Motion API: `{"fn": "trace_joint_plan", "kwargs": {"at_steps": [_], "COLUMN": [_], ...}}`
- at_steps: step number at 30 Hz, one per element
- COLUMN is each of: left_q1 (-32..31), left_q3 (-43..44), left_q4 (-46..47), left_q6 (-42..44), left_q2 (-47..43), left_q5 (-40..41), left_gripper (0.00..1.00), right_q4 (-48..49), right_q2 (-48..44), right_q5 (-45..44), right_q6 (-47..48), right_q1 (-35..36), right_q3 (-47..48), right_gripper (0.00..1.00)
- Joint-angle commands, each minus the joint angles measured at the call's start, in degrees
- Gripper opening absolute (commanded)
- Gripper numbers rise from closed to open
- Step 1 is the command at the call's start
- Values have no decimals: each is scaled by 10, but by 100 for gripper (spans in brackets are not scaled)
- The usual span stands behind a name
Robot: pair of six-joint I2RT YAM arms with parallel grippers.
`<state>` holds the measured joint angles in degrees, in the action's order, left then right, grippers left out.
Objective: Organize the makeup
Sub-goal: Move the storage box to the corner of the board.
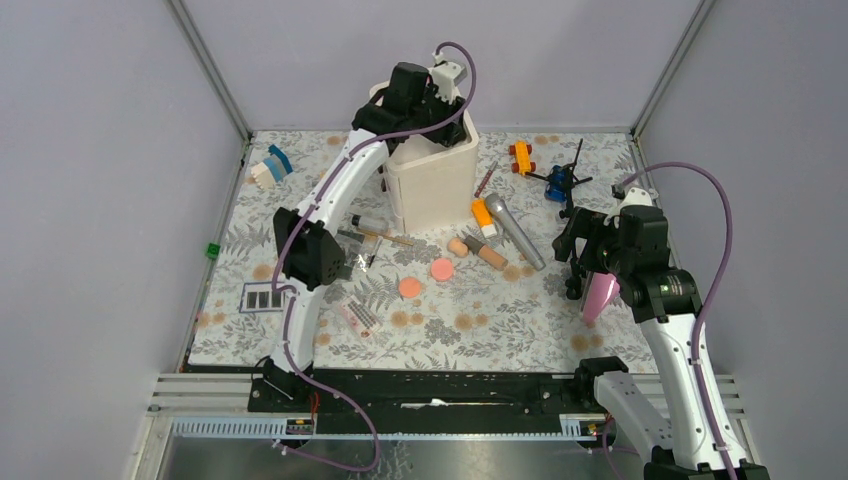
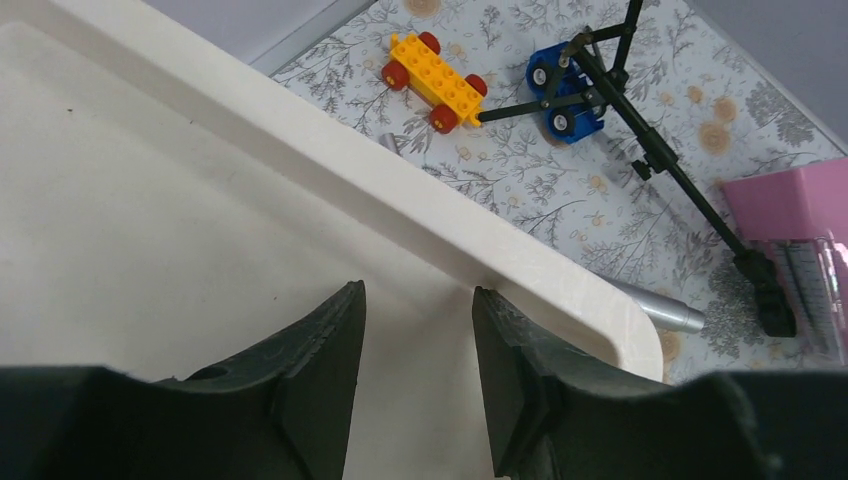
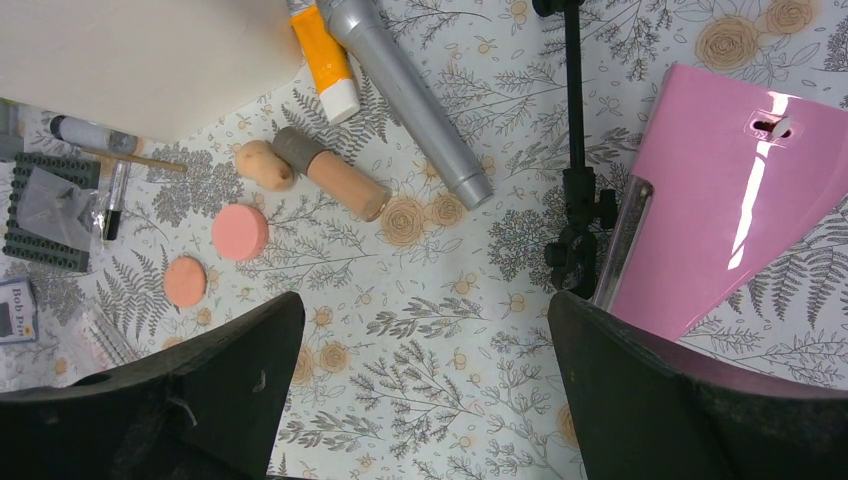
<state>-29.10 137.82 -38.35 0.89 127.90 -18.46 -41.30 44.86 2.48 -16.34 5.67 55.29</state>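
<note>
Makeup (image 1: 487, 252) is lying loose on the flowered table (image 1: 480, 330) around a white box (image 1: 440, 185). An orange tube (image 3: 322, 45) and a silver-grey tube (image 3: 410, 95) are lying side by side just right of the box's near corner. A beige tube (image 3: 335, 175) with a dark cap is lying just in front of them, with a small beige lump (image 3: 263, 163) beside its cap. Two salmon-pink discs (image 3: 240, 232) are sitting in front of the box, slightly apart. A clear bottle (image 3: 85, 133) and a thin brush (image 3: 130, 158) are lying near the box's left front corner.

The left claw (image 2: 418, 330) is hanging over the open top of the box, its fingers standing apart with nothing between them. The right claw (image 3: 425, 380) is hovering well to the right of the box, fingers spread wide and gripping nothing. A pink packet (image 3: 730, 190) is lying near it. A yellow brick car (image 2: 436, 80) and a blue toy (image 2: 565, 95) are sitting behind and to the right of the box.
</note>
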Motion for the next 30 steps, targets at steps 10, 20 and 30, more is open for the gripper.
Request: {"fn": "trace_joint_plan", "kwargs": {"at_steps": [10, 20, 30], "left_q1": [33, 42, 46], "left_q3": [-59, -227, -588], "left_q4": [80, 68, 49], "left_q6": [-67, -123, -185], "left_q2": [-130, -347, -609], "left_q5": [-9, 188, 243], "left_gripper": [63, 80, 92], "right_q4": [14, 14, 154], "right_q2": [-10, 40, 49], "right_q5": [-17, 37, 187], "right_q6": [4, -45, -148], "right_q1": [0, -1, 0], "right_q3": [1, 39, -4], "right_gripper": [99, 99, 99]}}
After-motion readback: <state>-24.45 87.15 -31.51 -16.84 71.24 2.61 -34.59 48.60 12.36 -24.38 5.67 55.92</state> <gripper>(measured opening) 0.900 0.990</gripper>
